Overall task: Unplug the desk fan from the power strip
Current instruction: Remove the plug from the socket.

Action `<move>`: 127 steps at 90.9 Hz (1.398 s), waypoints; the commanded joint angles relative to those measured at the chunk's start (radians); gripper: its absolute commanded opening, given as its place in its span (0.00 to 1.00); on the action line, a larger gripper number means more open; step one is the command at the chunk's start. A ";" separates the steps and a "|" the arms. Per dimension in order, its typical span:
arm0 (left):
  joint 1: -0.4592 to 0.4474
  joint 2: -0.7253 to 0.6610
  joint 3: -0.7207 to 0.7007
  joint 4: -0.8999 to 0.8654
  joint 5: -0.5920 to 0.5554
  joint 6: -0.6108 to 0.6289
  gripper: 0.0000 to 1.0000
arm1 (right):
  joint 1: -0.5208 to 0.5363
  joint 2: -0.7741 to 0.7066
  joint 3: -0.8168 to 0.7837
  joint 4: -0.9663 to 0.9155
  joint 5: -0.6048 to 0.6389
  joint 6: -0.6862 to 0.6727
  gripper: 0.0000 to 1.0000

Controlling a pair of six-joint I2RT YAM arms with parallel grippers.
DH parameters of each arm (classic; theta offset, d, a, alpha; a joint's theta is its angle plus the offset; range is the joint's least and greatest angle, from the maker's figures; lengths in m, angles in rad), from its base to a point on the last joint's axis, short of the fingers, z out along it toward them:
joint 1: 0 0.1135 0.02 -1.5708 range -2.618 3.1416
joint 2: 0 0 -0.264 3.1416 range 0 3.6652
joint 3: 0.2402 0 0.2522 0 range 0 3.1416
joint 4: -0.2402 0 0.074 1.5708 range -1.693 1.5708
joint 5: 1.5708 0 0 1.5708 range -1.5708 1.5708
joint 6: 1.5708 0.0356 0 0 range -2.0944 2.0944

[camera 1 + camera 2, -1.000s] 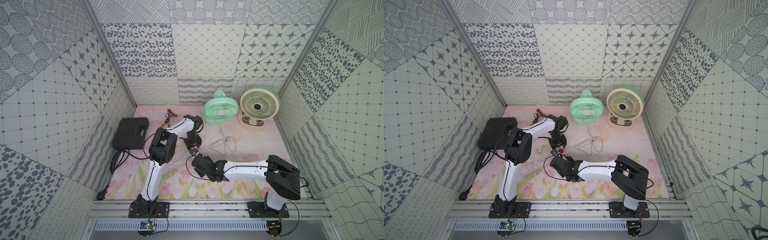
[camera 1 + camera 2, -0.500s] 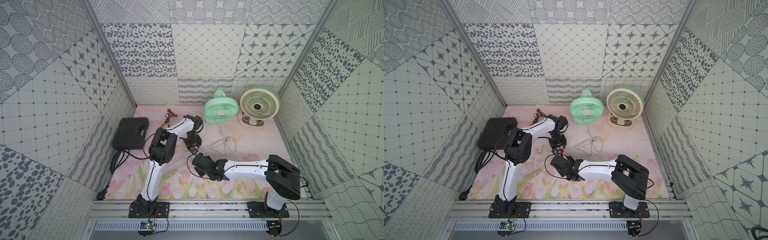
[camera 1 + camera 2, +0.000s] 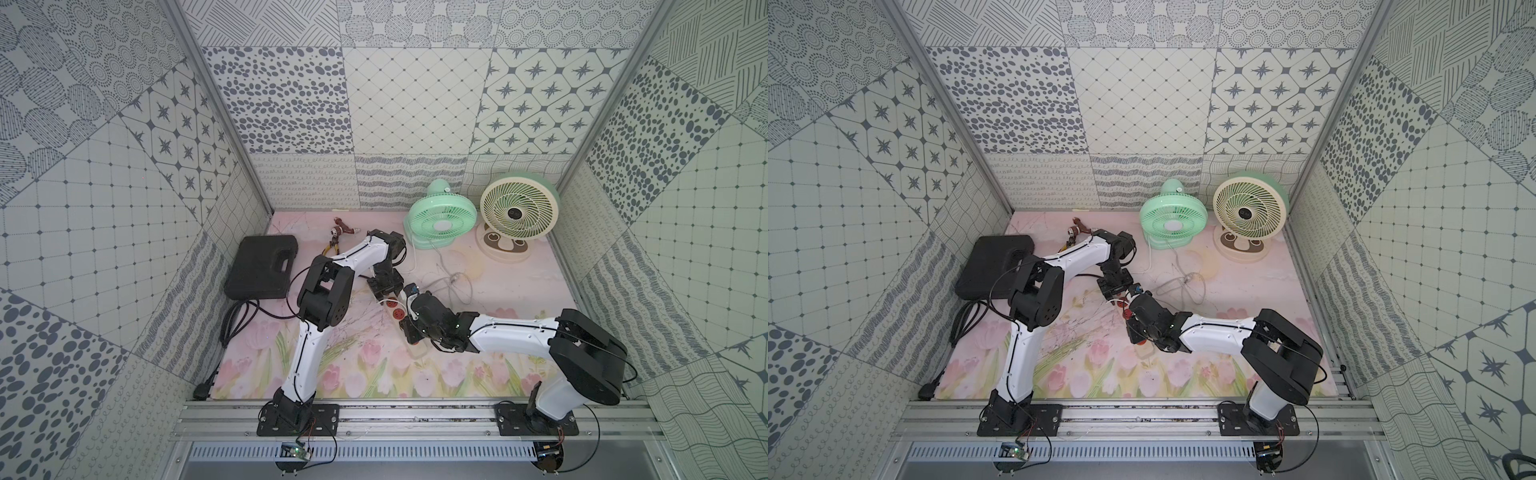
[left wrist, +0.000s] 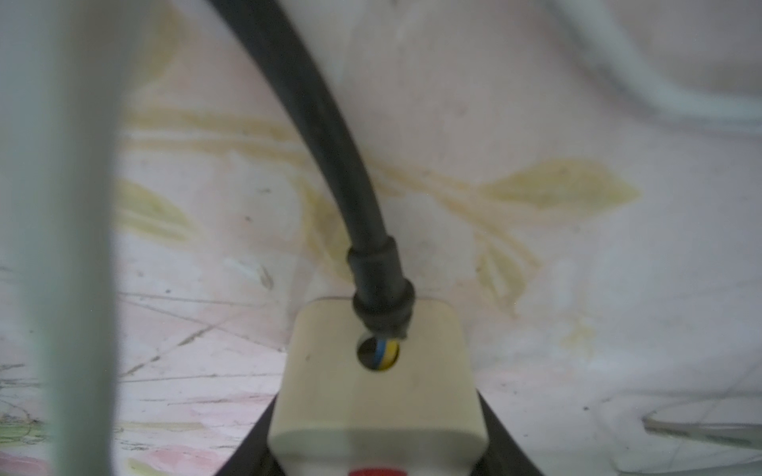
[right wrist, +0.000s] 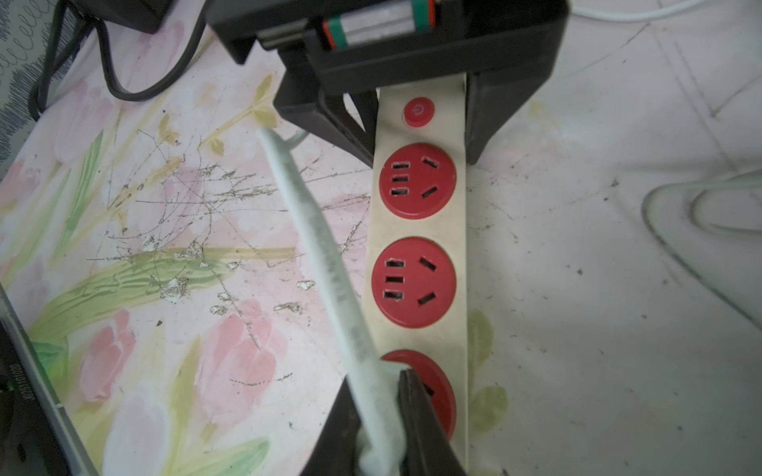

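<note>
My left gripper (image 3: 385,289) is clamped across the switch end of the power strip (image 5: 418,228). One finger (image 5: 486,123) presses on each long side, and the red switch (image 5: 418,111) shows between them. From my left wrist I see the strip's cream end face and the black cord (image 4: 330,144) curving out of it. The strip lies flat on the floral mat (image 3: 365,374) near the middle of the floor, running from my left gripper towards my right arm. My right gripper (image 5: 377,412) is pinched tight on a white plug (image 5: 381,449) right over the third red socket, and the white cord (image 5: 313,230) slants away from it beside the strip. The two sockets nearest the switch show their slots. My own fingers hide the prongs, so I cannot tell whether they sit in that third socket. In both top views the mint-green fan (image 3: 442,220) and the cream fan (image 3: 519,212) stand side by side at the back wall, well apart from the strip, with a loose coil (image 3: 455,282) of white lead on the mat between.
</note>
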 commanded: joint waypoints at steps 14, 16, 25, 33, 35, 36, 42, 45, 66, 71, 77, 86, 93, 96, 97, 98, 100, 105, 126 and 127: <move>-0.001 0.062 -0.057 -0.178 -0.138 0.005 0.00 | -0.008 -0.043 0.017 0.116 -0.008 0.027 0.00; 0.000 0.061 -0.056 -0.178 -0.139 0.005 0.00 | -0.005 -0.042 0.019 0.113 -0.001 0.022 0.00; 0.000 0.063 -0.055 -0.178 -0.138 0.006 0.00 | 0.019 -0.034 0.037 0.083 0.041 -0.013 0.00; -0.001 0.065 -0.055 -0.178 -0.137 0.005 0.00 | 0.050 -0.023 0.063 0.047 0.097 -0.050 0.00; 0.000 0.066 -0.054 -0.178 -0.137 0.005 0.00 | 0.058 -0.017 0.070 0.037 0.110 -0.062 0.00; 0.000 0.065 -0.055 -0.178 -0.137 0.005 0.00 | 0.061 -0.016 0.074 0.033 0.116 -0.067 0.00; 0.000 0.066 -0.055 -0.178 -0.137 0.005 0.00 | 0.094 -0.001 0.102 0.001 0.160 -0.101 0.00; 0.000 0.066 -0.055 -0.178 -0.137 0.005 0.00 | 0.108 0.010 0.116 -0.010 0.183 -0.123 0.00; -0.001 0.066 -0.055 -0.176 -0.138 0.004 0.00 | 0.216 0.083 0.201 -0.056 0.292 -0.295 0.00; -0.001 0.066 -0.056 -0.176 -0.136 0.006 0.00 | 0.241 0.101 0.217 -0.063 0.320 -0.330 0.00; 0.000 0.067 -0.056 -0.176 -0.137 0.005 0.00 | 0.258 0.117 0.231 -0.066 0.337 -0.354 0.00; 0.000 0.066 -0.054 -0.179 -0.138 0.008 0.00 | 0.261 0.124 0.237 -0.068 0.337 -0.357 0.00; 0.000 0.065 -0.053 -0.180 -0.140 0.007 0.00 | 0.261 0.123 0.238 -0.068 0.339 -0.354 0.00; 0.000 0.064 -0.053 -0.182 -0.140 0.008 0.00 | 0.261 0.121 0.238 -0.068 0.340 -0.348 0.00; 0.000 0.064 -0.053 -0.181 -0.140 0.008 0.00 | 0.261 0.120 0.238 -0.068 0.340 -0.345 0.00; 0.000 0.064 -0.053 -0.181 -0.140 0.008 0.00 | 0.260 0.120 0.237 -0.068 0.340 -0.344 0.00; 0.000 0.063 -0.053 -0.182 -0.140 0.009 0.00 | 0.259 0.118 0.237 -0.068 0.339 -0.337 0.00; -0.001 0.063 -0.053 -0.181 -0.140 0.008 0.00 | 0.253 0.110 0.234 -0.068 0.334 -0.318 0.00; 0.000 0.062 -0.050 -0.185 -0.144 0.009 0.00 | 0.192 0.057 0.197 -0.061 0.247 -0.205 0.00; 0.000 0.062 -0.050 -0.186 -0.143 0.009 0.00 | 0.189 0.055 0.195 -0.059 0.242 -0.197 0.00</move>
